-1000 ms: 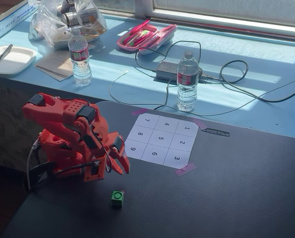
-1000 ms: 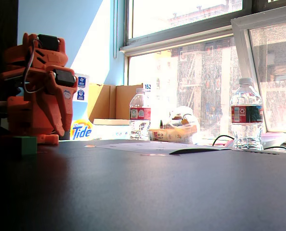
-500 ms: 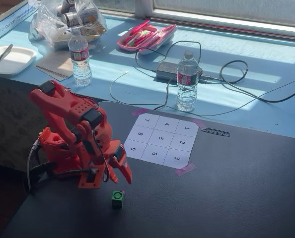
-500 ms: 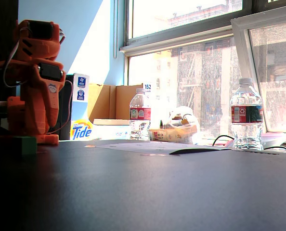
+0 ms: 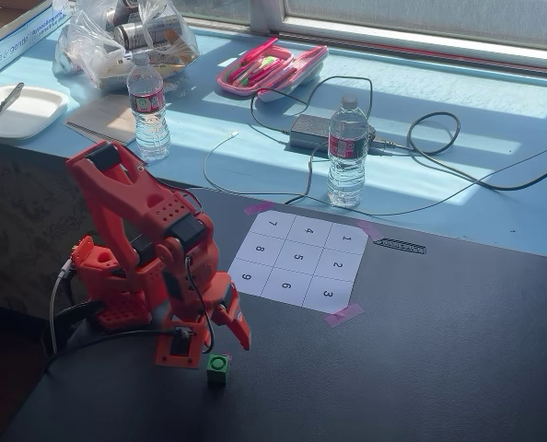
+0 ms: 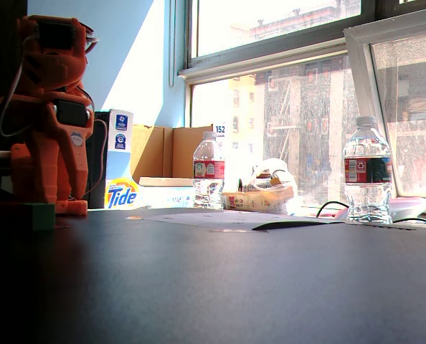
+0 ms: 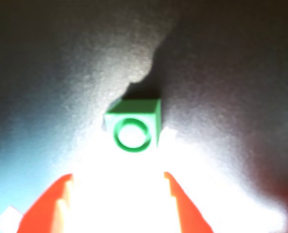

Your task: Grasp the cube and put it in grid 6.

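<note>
**Green cube waits just ahead of open jaws**

Nearest the wrist camera, two orange fingertips (image 7: 52, 204) rise from the bottom edge, spread well apart with bare, glare-washed table between them. Beyond that gap sits the cube (image 7: 133, 127), green, with a raised ring on its upper face, untouched and clear of both tips. The gripper (image 7: 117, 206) is plainly open and holds nothing.

In a fixed view from above, the cube (image 5: 218, 366) rests on the dark table (image 5: 439, 350) at the near edge, just beside the lowered fingers and well apart from the numbered grid sheet (image 5: 298, 260), which lies farther back and to the right. Square 6 (image 5: 285, 286) is in the sheet's near row, middle position, and it is empty.

The cube looks like a small hard plastic block: light, stiff and not fragile, I would judge, though its smooth sides could slip under a weak pinch. Its flat opposite side faces seem the sensible place to grip, low enough that the fingers clear the ring on top.

The arm (image 5: 140, 230) is folded tightly over its base, upper links hunched and the wrist pitched steeply down so the fingers point at the table near the cube. In a fixed view at table height the arm (image 6: 51, 115) stands at the far left, with the cube (image 6: 34, 216) a dim green block at its foot.
</note>
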